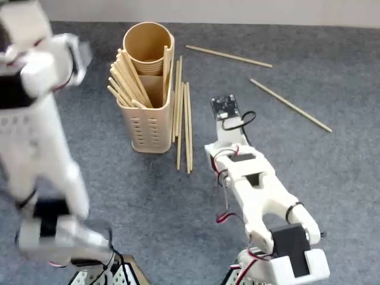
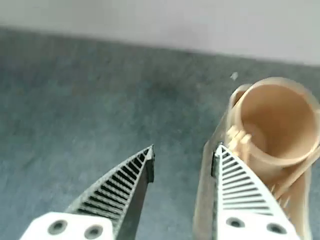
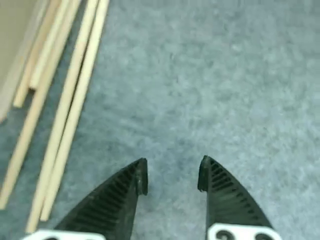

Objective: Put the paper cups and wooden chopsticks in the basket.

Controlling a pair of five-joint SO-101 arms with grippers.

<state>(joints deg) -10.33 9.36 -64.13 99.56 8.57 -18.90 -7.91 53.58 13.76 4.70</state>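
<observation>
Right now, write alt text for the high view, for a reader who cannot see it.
A tall beige perforated plastic basket stands on grey carpet, holding tan paper cups and a bundle of wooden chopsticks. Loose chopsticks lie beside it, two stray chopsticks lie farther off, and a white robot arm sits at each side.

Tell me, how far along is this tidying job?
Done: tan paper cups sit stacked in the beige slotted plastic basket, with several wooden chopsticks standing beside them. In hand: nothing; the left pincer and right pincer are both open and empty. Left: a bunch of chopsticks lying on the grey carpet beside the basket, plus two stray chopsticks farther off.
</observation>
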